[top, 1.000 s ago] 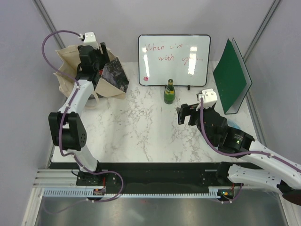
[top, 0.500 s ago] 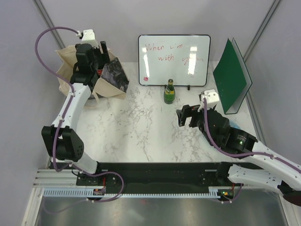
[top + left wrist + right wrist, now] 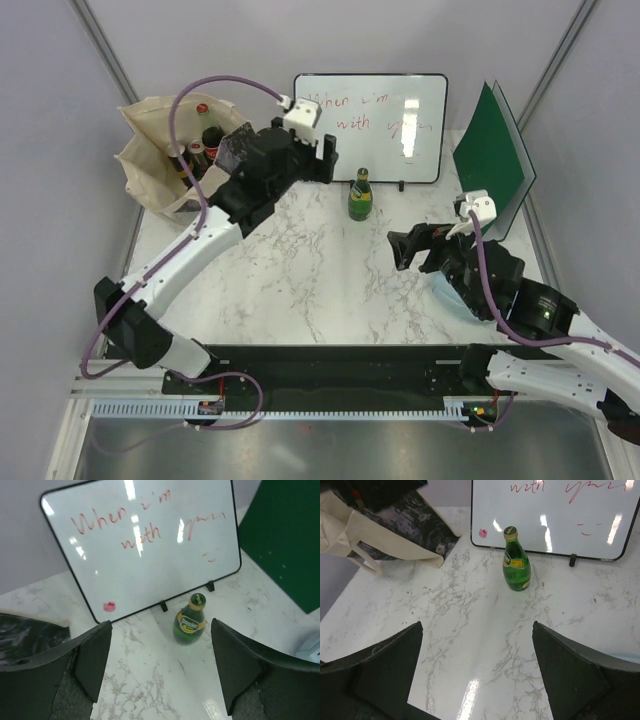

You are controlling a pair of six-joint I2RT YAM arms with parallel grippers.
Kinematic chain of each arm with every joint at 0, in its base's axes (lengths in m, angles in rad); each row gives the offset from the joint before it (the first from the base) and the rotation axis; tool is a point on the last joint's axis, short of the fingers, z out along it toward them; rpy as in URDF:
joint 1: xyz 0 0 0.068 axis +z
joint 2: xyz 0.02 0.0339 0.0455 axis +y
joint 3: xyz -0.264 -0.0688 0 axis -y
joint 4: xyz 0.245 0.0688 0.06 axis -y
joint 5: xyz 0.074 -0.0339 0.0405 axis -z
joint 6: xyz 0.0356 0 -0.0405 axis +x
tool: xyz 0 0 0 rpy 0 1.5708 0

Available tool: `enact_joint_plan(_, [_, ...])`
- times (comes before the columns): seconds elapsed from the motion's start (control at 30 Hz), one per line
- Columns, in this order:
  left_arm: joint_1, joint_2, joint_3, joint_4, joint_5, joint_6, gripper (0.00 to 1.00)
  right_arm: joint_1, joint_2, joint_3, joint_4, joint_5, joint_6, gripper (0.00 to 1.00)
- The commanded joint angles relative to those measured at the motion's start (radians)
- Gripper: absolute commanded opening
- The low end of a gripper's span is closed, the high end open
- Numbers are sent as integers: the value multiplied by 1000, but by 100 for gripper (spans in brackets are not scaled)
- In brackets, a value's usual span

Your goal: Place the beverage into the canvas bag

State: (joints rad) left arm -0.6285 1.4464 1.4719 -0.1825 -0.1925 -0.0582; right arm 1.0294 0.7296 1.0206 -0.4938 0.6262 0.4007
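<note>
While I look down from overhead, the green bottle [image 3: 360, 196] stands upright on the desk [image 3: 300, 270], just in front of the whiteboard [image 3: 370, 120] and well apart from the canvas bag [image 3: 150, 170] at the back left. My left fingers [image 3: 327, 162] hang just to the bottle's left. They're nearer to it than my right fingers [image 3: 407, 246], which sit off to its right and closer to my bases. Both pairs are spread and empty. Other bottles [image 3: 207, 135] poke up out of the bag's open mouth.

Over to the left wrist camera: the green bottle [image 3: 190, 622] is dead ahead, framed between my two spread pads. Long axis vertical, gold cap, yellow label on the shoulder, bulbous green body. It lies beyond the tips, not between them, so I reckon a forward reach comes first.

Right wrist camera now: the same bottle [image 3: 516, 567] is farther off, ahead and a touch right of centre. The bag [image 3: 365, 535] slumps at far left with its dark print showing. Left arm is the better bet, I'd say, since it's closer to both bottle and bag. That body looks smooth and rounded and could slip in a loose pinch.
</note>
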Motion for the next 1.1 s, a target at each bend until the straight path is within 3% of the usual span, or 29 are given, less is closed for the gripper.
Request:
enact_joint_plan(0.0, [-63, 118, 19, 29, 4, -15, 86, -5, -48, 58, -14, -19, 3, 98])
enact_joint_plan(0.37, [-120, 420, 68, 132, -30, -31, 82, -5, -87, 73, -32, 4, -25, 98])
enact_joint_plan(1.07, [-122, 649, 265, 178, -67, 20, 63, -3, -93, 55, -26, 49, -39, 98])
